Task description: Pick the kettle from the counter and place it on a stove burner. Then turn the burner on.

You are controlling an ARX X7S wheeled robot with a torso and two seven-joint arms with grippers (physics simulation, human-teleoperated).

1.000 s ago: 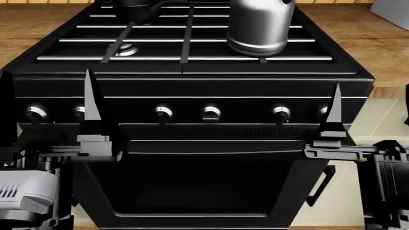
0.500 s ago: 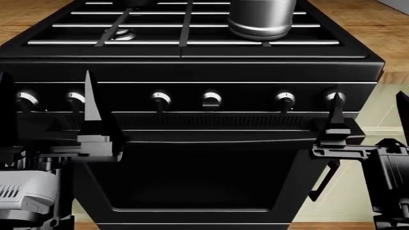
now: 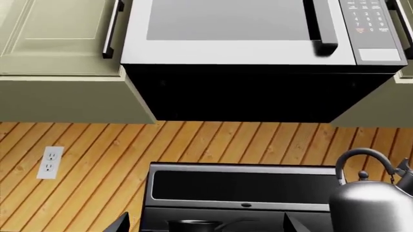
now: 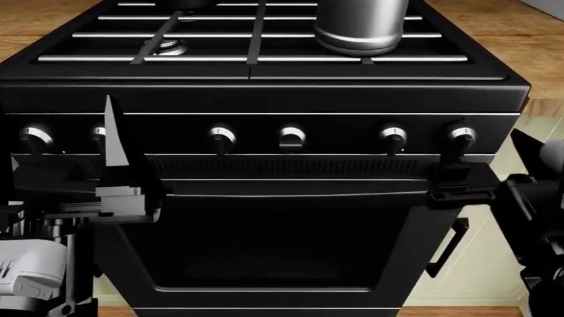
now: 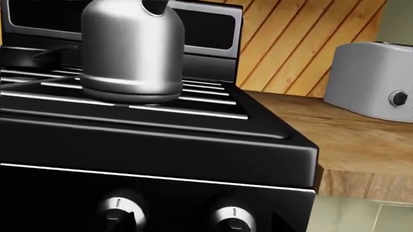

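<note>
Right claw (image 4: 493, 168) dipped downward; kettle (image 4: 361, 26) up on grate.

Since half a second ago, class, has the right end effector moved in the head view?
Yes. The right end effector has tilted downward, still close to the far-right stove knob.

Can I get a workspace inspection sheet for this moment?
Surface: brown wood-grain counter beside the black stove.
Job's things: light grey metal kettle stands on the grate bars, front right; front-left burner bare.
Clutter: pale grey boxy appliance on counter.
Grippers: left hand open before the left silver-faced knobs; right hand near the rightmost knob, state unclear.
Cables: nothing seen.
Surroundings: microwave, wall outlet, wood-plank wall.
</note>
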